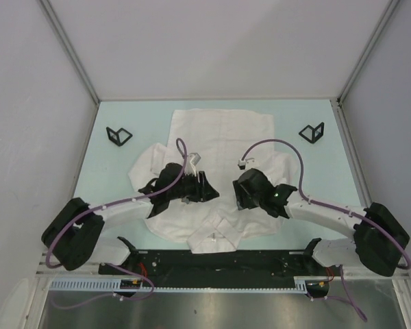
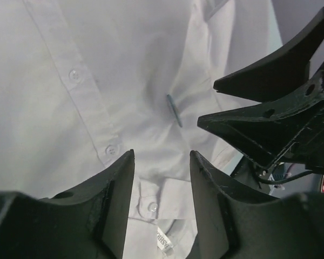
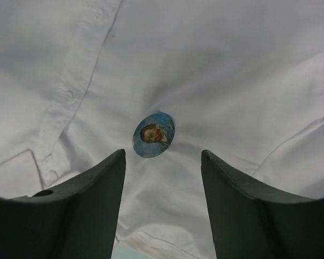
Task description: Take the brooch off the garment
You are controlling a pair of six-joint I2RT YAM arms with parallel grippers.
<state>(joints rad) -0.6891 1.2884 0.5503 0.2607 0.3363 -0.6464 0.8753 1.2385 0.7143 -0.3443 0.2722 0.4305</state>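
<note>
Status: nothing removed yet. The brooch (image 3: 153,135) is pinned to the shirt (image 1: 222,137), and neither hand has it.

- Shirt lies flat mid-surface (image 1: 116,113), front up, collar toward 6 o'clock.
- Brooch: a small round badge with a painted portrait on a blue ground. It sits on the chest panel, at 3 o'clock of the button placket (image 3: 70,91) in the right wrist view. The cloth puckers around it, so I judge the pin is seated.
- You can't see the brooch from the top camera. Its spot falls in the gap between the two hands.
- Right hand (image 3: 163,154): fingers spread wide, nothing between them. The brooch sits at 12 o'clock of the gap, just beyond the tips, apart from both fingers.
- Left hand (image 2: 162,156): fingers parted more narrowly, also holding nothing. From here the brooch (image 2: 174,110) shows edge-on as a thin blue sliver at 12 o'clock of the gap, with the right hand (image 2: 270,108) at 3 o'clock of it.
- Top view: left hand (image 1: 204,186) at 9 o'clock, right hand (image 1: 241,195) at 3 o'clock. Both hang low over the chest of the shirt and face each other.

Done: approach only, as far as I can judge.
Left: pin the cloth down, grip the brooch, work it free, lift it clear.

Whether either hand touches the cloth, I can't tell.
</note>
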